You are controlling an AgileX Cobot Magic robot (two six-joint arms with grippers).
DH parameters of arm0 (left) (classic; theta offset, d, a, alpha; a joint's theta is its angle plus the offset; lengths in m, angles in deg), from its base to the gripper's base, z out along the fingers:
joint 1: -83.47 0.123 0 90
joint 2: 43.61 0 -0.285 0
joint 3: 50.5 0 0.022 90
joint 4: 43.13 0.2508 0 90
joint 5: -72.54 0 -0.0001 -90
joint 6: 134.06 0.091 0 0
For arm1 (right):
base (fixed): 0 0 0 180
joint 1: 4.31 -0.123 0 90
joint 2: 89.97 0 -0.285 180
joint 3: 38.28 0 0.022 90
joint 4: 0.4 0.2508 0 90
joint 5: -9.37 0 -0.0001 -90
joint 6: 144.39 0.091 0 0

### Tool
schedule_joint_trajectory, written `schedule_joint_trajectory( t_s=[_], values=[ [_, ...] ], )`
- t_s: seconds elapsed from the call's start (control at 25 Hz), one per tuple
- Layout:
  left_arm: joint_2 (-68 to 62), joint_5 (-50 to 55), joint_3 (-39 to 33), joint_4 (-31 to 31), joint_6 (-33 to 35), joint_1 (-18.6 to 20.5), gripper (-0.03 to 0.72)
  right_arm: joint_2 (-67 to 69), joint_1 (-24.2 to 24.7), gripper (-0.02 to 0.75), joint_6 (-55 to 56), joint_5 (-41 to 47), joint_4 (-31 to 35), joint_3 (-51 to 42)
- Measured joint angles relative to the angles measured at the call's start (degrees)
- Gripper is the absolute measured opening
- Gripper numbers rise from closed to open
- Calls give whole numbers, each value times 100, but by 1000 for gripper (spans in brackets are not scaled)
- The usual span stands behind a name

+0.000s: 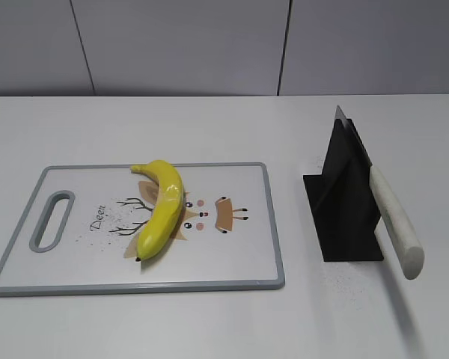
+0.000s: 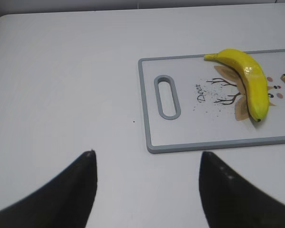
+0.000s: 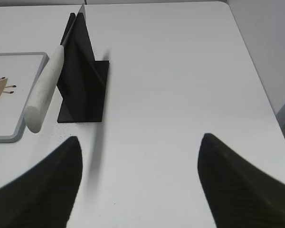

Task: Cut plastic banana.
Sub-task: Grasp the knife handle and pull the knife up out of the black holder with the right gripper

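The plastic banana (image 1: 162, 209) is glossy yellow and lies whole on the white cutting board (image 1: 239, 262). It also shows in the left wrist view (image 2: 249, 80) on the board (image 2: 190, 137). A knife with a white handle (image 1: 395, 223) rests in a black stand (image 1: 344, 202), also in the right wrist view (image 3: 45, 90). My left gripper (image 2: 147, 154) is open and empty above bare table, near the board's handle end. My right gripper (image 3: 140, 140) is open and empty, right of the stand. Neither gripper shows in the exterior view.
The board has a grey rim and a handle slot (image 1: 52, 219) at its left end. The black stand (image 3: 83, 80) sits to the right of the board. The table's right edge (image 3: 256, 80) is close in the right wrist view.
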Motion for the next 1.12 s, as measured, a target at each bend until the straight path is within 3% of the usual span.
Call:
schedule_joint_trajectory(
  t_s=[1.12],
  values=[
    [0, 0, 0, 0, 0, 7, 593, 0, 0, 574, 0, 0, 0, 0]
  ],
)
